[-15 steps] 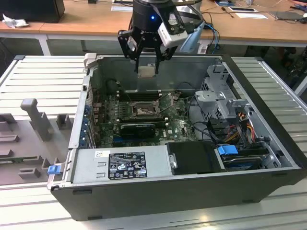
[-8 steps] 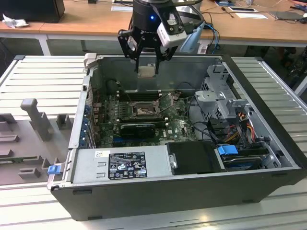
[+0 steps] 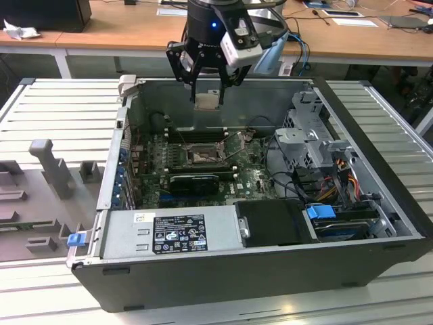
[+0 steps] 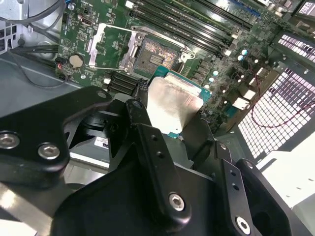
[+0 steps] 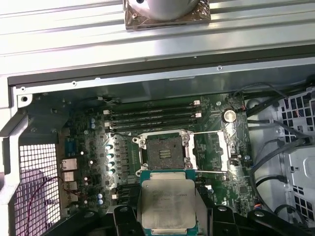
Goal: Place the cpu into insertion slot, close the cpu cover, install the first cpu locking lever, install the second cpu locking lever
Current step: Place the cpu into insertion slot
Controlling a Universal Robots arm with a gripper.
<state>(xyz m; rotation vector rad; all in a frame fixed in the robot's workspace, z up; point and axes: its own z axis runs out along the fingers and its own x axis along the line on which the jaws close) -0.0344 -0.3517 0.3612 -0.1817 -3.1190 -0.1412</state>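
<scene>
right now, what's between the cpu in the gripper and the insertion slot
Only air: in the first wrist view the cpu hangs clear of the open insertion slot.

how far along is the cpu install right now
Done: the cpu is picked up, clamped in the end effector above the open case. In hand: it hangs near but not in the slot, whose contacts lie bare. Left: the cover stands swung open beside the slot, so seating the cpu, closing the cover and locking it are not yet done.

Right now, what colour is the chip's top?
Pale silvery beige; the cpu shows best in the first wrist view.
</scene>
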